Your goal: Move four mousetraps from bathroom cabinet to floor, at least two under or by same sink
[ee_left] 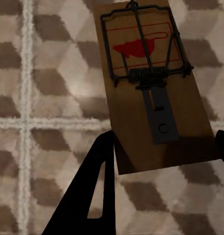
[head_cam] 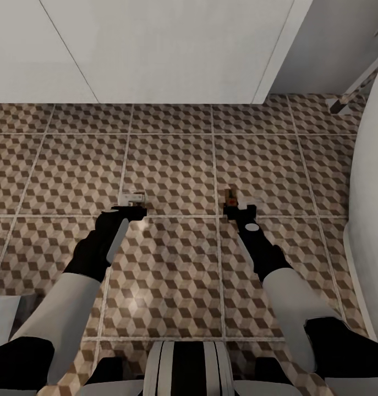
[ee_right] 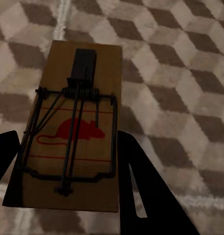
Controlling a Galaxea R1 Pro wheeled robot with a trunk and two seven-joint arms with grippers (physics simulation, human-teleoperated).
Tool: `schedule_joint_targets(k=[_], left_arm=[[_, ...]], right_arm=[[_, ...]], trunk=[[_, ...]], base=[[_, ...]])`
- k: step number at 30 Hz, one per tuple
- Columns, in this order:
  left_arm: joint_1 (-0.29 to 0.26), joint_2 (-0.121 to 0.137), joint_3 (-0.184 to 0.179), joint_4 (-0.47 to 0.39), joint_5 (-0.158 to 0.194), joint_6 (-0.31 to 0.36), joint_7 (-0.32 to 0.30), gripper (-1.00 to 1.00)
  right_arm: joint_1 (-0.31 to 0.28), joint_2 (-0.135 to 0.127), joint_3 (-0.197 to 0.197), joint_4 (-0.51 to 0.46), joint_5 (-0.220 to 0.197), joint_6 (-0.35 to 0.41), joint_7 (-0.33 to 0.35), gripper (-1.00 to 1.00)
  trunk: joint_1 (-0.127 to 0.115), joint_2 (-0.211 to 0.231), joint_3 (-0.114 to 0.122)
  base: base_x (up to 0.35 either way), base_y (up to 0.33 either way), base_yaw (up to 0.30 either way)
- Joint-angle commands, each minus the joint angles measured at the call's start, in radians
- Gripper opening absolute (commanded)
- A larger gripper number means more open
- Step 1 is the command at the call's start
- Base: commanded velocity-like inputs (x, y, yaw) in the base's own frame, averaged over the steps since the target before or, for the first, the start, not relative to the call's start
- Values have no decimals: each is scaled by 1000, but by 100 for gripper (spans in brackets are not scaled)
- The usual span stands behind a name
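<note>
I am looking down at the bathroom floor (head_cam: 172,165) with its brown and tan cube tiles. My left gripper (head_cam: 129,211) is low over it, shut on the near end of a tan mousetrap (head_cam: 132,196). In the left wrist view this mousetrap (ee_left: 151,88) sits between the black fingers (ee_left: 95,196). My right gripper (head_cam: 239,211) is shut on a second mousetrap (head_cam: 230,196). In the right wrist view that mousetrap (ee_right: 73,142), with its red mouse mark, fills the gap between the fingers (ee_right: 139,186). The cabinet is out of view.
A white wall or panel (head_cam: 155,49) runs along the far edge of the tiles. A white rounded fixture (head_cam: 371,220) rises at the right. A grey fitting (head_cam: 340,104) lies at the far right corner. My own base (head_cam: 183,368) is at the near edge.
</note>
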State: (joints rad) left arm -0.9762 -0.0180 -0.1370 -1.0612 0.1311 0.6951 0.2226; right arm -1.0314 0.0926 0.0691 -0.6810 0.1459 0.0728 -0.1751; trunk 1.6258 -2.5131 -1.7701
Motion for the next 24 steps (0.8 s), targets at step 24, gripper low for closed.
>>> schedule_joint_targets(k=[24], left_arm=[[-585,-2,2,548,9,120,12,-100]], right_arm=[[-294,82,8,-30,8,400,-6,-100]], trunk=[[0,0,-1]], base=[[0,0,0]])
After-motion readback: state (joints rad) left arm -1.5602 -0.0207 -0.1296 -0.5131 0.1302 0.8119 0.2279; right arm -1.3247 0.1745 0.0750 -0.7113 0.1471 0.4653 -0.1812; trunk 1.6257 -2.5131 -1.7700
